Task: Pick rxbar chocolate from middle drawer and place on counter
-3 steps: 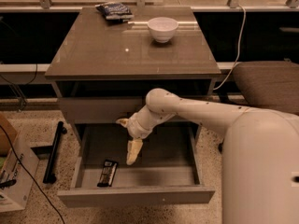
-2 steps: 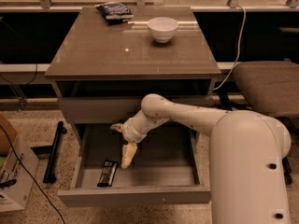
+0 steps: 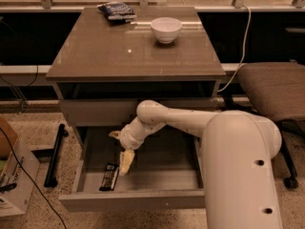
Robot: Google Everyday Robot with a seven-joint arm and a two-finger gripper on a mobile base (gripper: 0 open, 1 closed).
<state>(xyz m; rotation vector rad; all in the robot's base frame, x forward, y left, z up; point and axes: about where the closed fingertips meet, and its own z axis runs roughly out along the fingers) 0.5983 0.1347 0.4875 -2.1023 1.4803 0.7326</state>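
Observation:
The rxbar chocolate, a slim black bar with pale patches, lies flat near the front left corner of the open middle drawer. My gripper hangs down inside the drawer, just to the right of the bar and a little above the drawer floor. One pale finger points down beside the bar's far end. The counter is the glossy grey-brown top above the drawer.
A white bowl and a blue-black snack bag sit at the back of the counter. A chair stands to the right. A cardboard box and a black bar lie on the floor at left.
My arm has swung left and forward in the drawer, bringing the gripper down close beside the bar. The bar has not moved.

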